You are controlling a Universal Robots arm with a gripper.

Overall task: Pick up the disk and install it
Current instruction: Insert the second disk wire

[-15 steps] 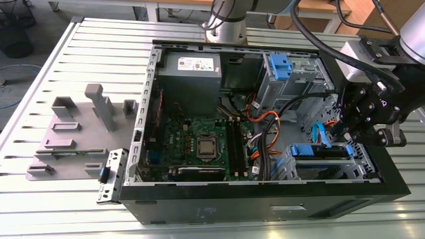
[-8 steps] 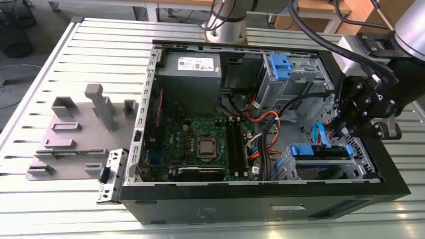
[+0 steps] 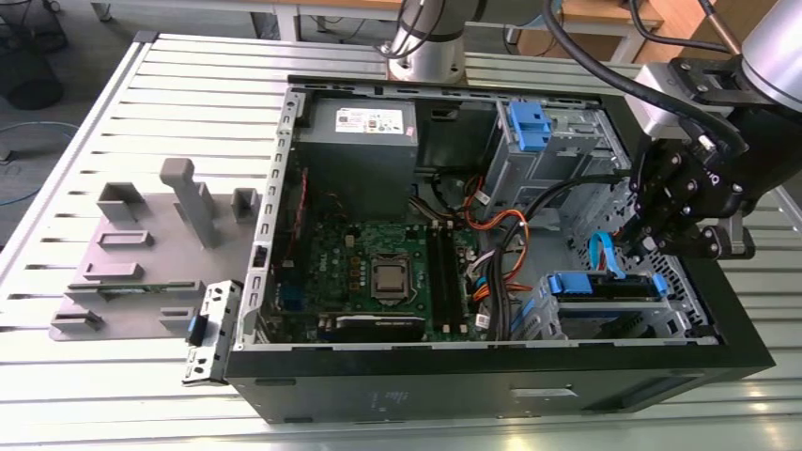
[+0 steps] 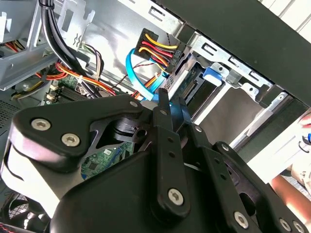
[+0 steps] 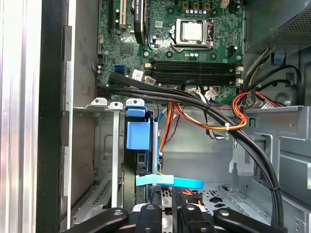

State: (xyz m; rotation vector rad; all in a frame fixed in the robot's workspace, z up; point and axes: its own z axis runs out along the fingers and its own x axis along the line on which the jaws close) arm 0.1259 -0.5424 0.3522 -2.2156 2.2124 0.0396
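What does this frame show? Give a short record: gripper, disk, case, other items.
gripper: inside the case, just above the disk's bay
disk: appears slotted in the bay, blue carrier showing
case: open, lying on its side on the table
blue cable: runs close by the gripper
fixture: grey, beside the case on the exterior view's left

Black cable bundle (image 5: 233, 131) and blue ribbon cable (image 5: 170, 181) cross the case interior. Bare metal floor (image 5: 194, 155) beneath stays open. Drive cage (image 3: 602, 310) blocks the exterior view's lower right.
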